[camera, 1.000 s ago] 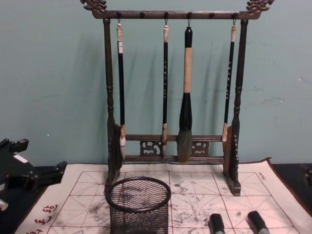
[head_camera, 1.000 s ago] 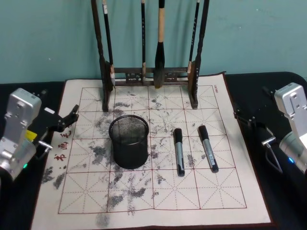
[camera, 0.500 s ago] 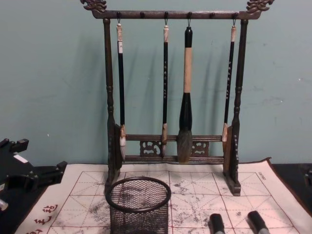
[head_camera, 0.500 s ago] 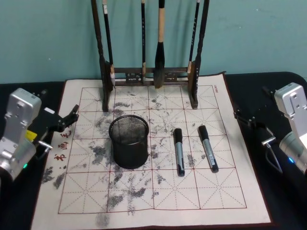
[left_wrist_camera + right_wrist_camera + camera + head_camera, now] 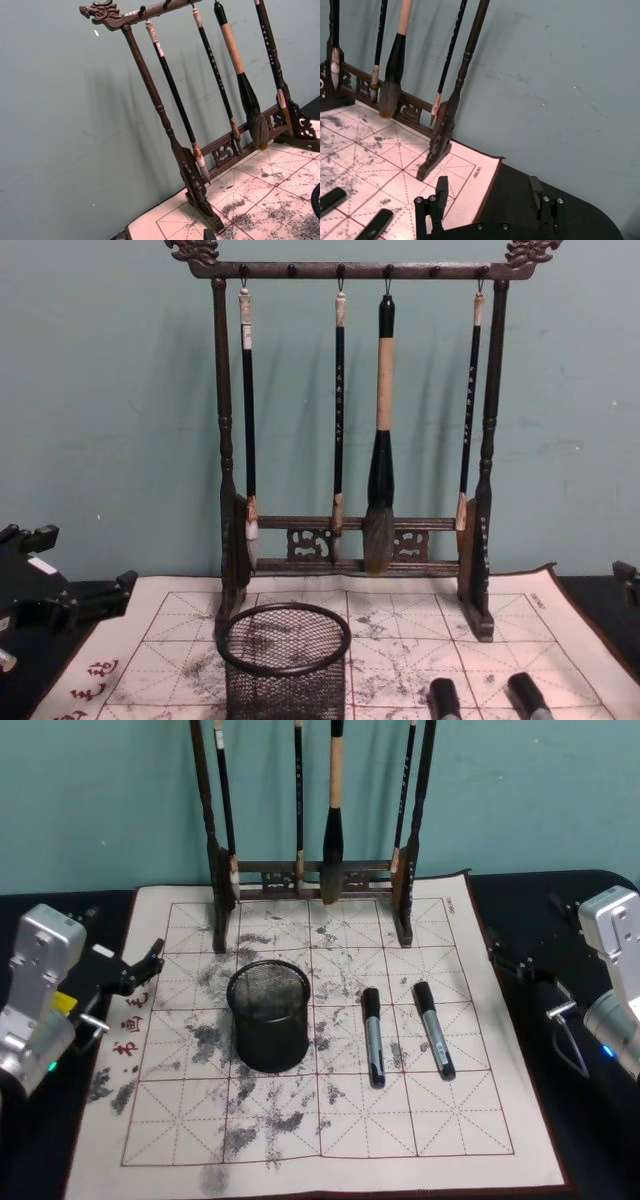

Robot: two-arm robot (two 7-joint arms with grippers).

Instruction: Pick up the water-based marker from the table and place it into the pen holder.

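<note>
Swing right gripper [image 5: 487,189], jaws apart, left over the rightmost marker [image 5: 434,1029]; straddle barrel mid-length, clamp, lift toward pen holder [image 5: 268,1016]. Leave left gripper [image 5: 150,967] parked, likewise apart.

A flat teal wall [image 5: 540,790] closes off the back, its paint scuffed and flecked with small pale marks. The light is soft and even, throwing faint grey shadows onto the wall behind a tall dark wooden rack [image 5: 232,440] with carved ends, where four brushes [image 5: 380,440] hang from hooks. The rack stands at the far edge of a white gridded mat [image 5: 330,1120], blotched with grey ink and edged in dark red. The mat lies on a black worktop [image 5: 520,890] that shows on either side.
</note>
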